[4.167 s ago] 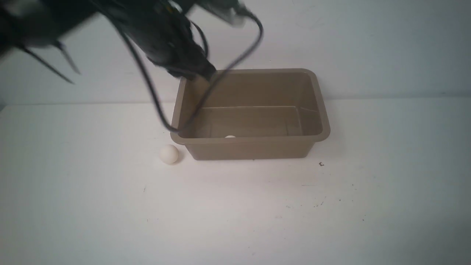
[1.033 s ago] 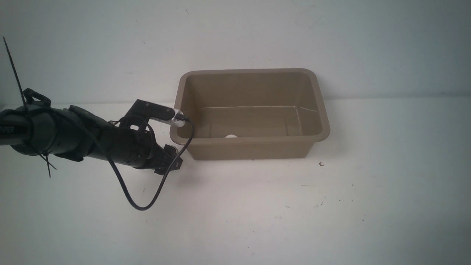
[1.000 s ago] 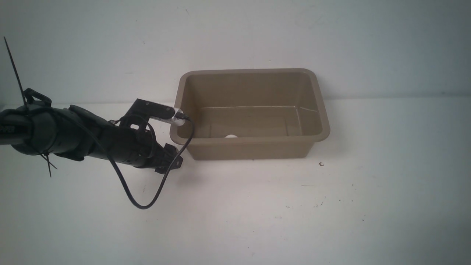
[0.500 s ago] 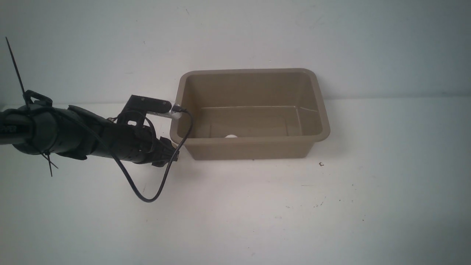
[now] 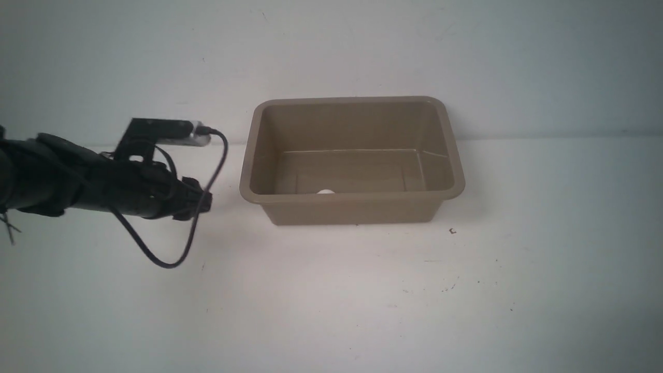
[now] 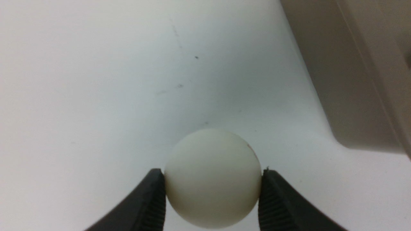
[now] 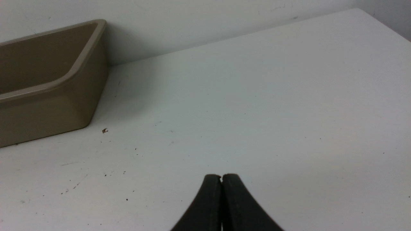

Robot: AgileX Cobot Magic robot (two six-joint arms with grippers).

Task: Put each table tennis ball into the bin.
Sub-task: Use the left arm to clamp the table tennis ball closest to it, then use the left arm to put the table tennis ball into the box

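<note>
Front view: the tan bin [image 5: 352, 210] stands on the white table [image 5: 362, 300], its far side close to the pale wall [image 5: 331, 46] and its long side towards the robot. One table tennis ball [image 5: 326, 192] lies inside the bin against the near wall, a little left of the middle; only its top shows above the rim. The left gripper [image 5: 204, 199] hangs above the table to the left of the bin's near left corner, apart from the bin, with a black cable [image 5: 166, 261] looping beneath the arm. The ball it carries is hidden in this view.

Left wrist view: the left gripper [image 6: 213, 175] pinches the other table tennis ball [image 6: 213, 192] between its two ribbed fingertips [image 6: 159, 192], one on each side. A small dark mark sits near this ball's edge. Beyond it lie the bare table and one rounded outer corner of the bin [image 6: 353, 96].

Right wrist view: the right gripper [image 7: 221, 176] has its fingers pressed together with nothing between them, above the table to the right of the bin [image 7: 48, 106] and well apart from it.
</note>
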